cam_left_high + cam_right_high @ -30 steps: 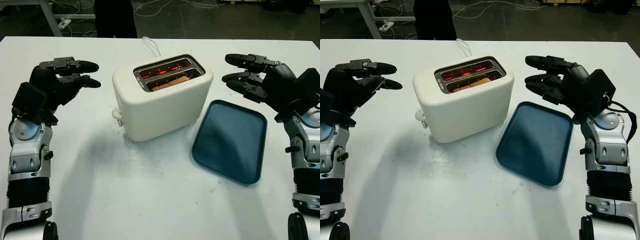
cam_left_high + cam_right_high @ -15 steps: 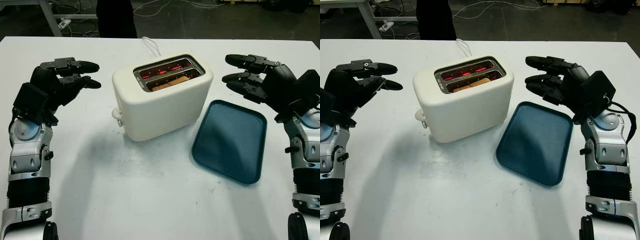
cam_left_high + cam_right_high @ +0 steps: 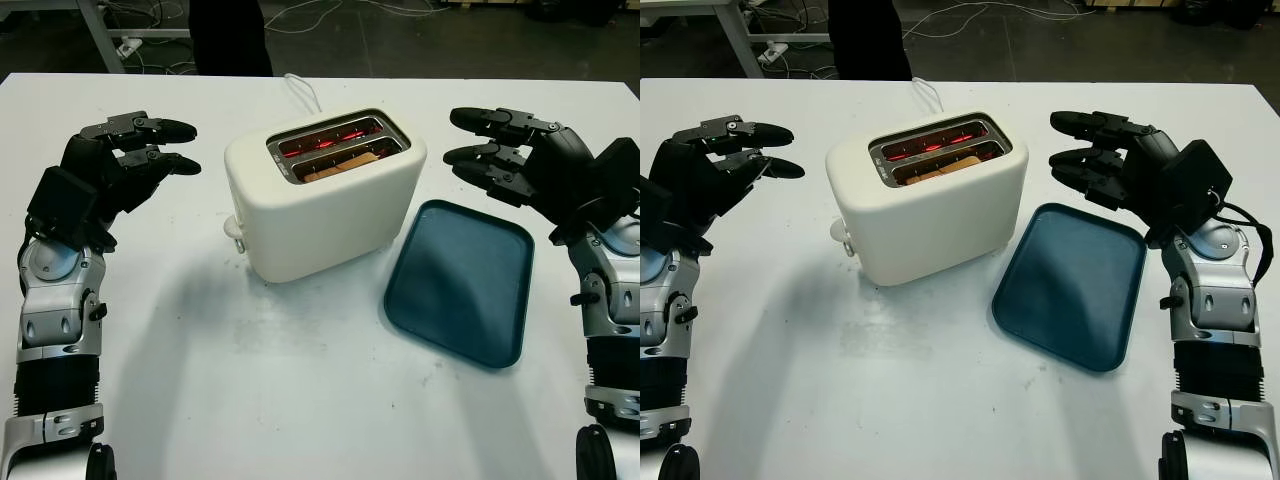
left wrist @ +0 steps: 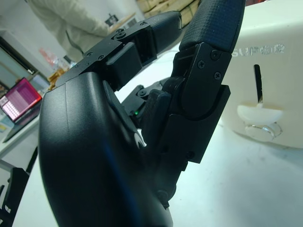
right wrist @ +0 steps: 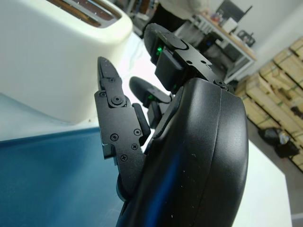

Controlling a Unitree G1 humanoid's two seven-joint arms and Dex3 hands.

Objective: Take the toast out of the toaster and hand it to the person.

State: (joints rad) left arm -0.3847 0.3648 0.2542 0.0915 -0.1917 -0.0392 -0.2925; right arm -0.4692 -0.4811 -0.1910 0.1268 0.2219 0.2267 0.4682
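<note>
A cream two-slot toaster stands mid-table with its slots glowing red. A slice of toast sits low in the nearer slot, only its brown top edge showing. My left hand hovers open to the left of the toaster, apart from it, holding nothing. My right hand hovers open to the right of the toaster, above the far edge of the tray. The toaster's lever faces my left hand. A person in dark clothes stands beyond the table's far edge.
A dark teal tray lies flat to the right of the toaster. The toaster's white cord runs toward the far edge of the white table. Cables and a desk frame lie on the floor beyond.
The person at the far edge has shifted slightly. Both of my hands and the toaster stay almost where they were.
</note>
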